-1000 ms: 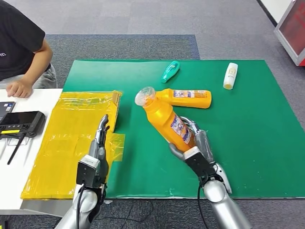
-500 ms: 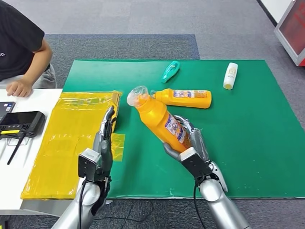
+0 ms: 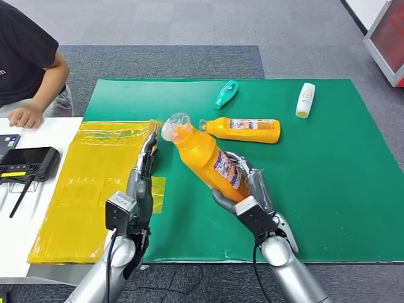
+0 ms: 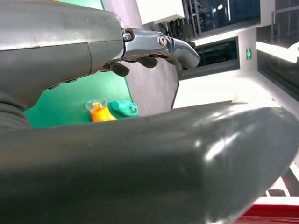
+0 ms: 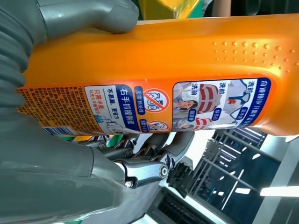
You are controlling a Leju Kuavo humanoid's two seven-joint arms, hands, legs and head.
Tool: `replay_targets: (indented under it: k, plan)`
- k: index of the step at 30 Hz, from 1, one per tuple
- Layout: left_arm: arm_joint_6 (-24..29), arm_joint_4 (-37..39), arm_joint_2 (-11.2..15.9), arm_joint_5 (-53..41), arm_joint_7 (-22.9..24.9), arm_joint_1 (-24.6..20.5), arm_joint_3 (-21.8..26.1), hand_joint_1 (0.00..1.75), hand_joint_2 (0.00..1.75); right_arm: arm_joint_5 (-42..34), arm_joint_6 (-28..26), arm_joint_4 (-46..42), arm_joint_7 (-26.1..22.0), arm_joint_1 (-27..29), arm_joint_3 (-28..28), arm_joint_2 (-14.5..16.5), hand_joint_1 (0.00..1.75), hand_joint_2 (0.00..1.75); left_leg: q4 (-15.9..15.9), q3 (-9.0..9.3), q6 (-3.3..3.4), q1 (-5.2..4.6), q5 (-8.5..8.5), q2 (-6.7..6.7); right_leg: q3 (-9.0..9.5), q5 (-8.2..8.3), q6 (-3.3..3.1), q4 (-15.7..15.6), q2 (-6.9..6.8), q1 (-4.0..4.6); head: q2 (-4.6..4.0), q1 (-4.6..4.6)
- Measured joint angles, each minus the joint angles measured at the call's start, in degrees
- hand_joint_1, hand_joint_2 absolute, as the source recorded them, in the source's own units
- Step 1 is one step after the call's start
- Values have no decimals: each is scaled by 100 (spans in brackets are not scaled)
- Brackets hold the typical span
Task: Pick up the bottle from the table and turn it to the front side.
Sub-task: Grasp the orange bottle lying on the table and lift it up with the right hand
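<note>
One orange bottle [image 3: 206, 160] we hold tilted above the green mat [image 3: 329, 183] in our right hand [image 3: 247, 192], fingers wrapped round its base; its label carries Chinese print, including 右手; our left hand [image 3: 141, 180] hovers empty, fingers straight.

lab or office, grey carpet [image 3: 190, 25], green-matted table [image 3: 333, 177]

On the green mat [image 3: 333, 164] lie a second orange bottle [image 3: 245, 130], a teal bottle [image 3: 226, 94] and a white bottle [image 3: 305, 100], beside a yellow sheet [image 3: 90, 183], while a person [image 3: 28, 63] sits at the white surface [image 3: 28, 208].
</note>
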Motion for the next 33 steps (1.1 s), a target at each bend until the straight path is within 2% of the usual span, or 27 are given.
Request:
replay_targets:
  k: [10, 27, 33]
  plan:
    - [-252, 186, -116, 592, 33, -386, -40, 0, 0, -327, 236, -339, -215, -21, 272, 5, 175, 175, 0, -3, 0, 0, 0, 0, -3, 0, 0, 0, 0, 0, 0, -1]
    - [-235, 484, -221, 610, 2, -656, -42, 0, 0, -516, 327, -599, -274, -118, 564, 8, 175, 175, 0, -7, 0, 0, 0, 0, -8, 0, 0, 1, 0, 0, 0, -1]
    - [-149, 538, -260, 548, 24, -717, -90, 0, 0, -450, 183, -563, -261, -285, 687, 47, 175, 175, 0, -9, -1, 0, 1, 0, -10, 1, 0, 1, 0, 0, 0, 1]
